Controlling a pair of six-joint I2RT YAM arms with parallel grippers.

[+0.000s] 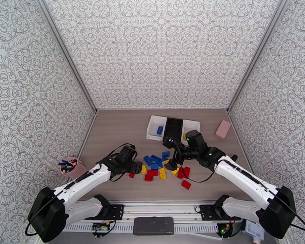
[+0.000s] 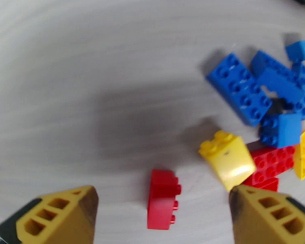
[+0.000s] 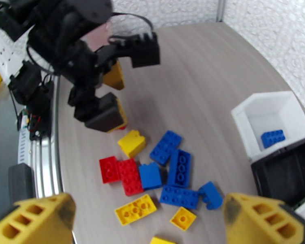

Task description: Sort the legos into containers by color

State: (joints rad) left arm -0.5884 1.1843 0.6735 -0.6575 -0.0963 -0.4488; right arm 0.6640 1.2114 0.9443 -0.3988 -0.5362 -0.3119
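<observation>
Looking from the top camera, the legos [image 1: 160,167] lie in a loose pile on the table [image 1: 111,131], in front of the containers [image 1: 173,127]. One blue brick [image 1: 159,129] lies in the left white bin. The left gripper [image 1: 132,167] hangs at the left edge of the pile, and the right gripper [image 1: 170,163] hangs over its right part. A pink cup of pens [image 1: 72,166] and a pink block [image 1: 223,129] stand well apart from the pile, on opposite sides.

From the left wrist, the yellow fingers [image 2: 58,216] are spread wide. A red brick [image 2: 163,200] lies on its side between them and touches neither. A yellow brick [image 2: 227,159] is near it.

From the right wrist, the fingers [image 3: 266,220] are also spread and hold nothing. The left arm [image 3: 79,57] stands beyond the pile.
</observation>
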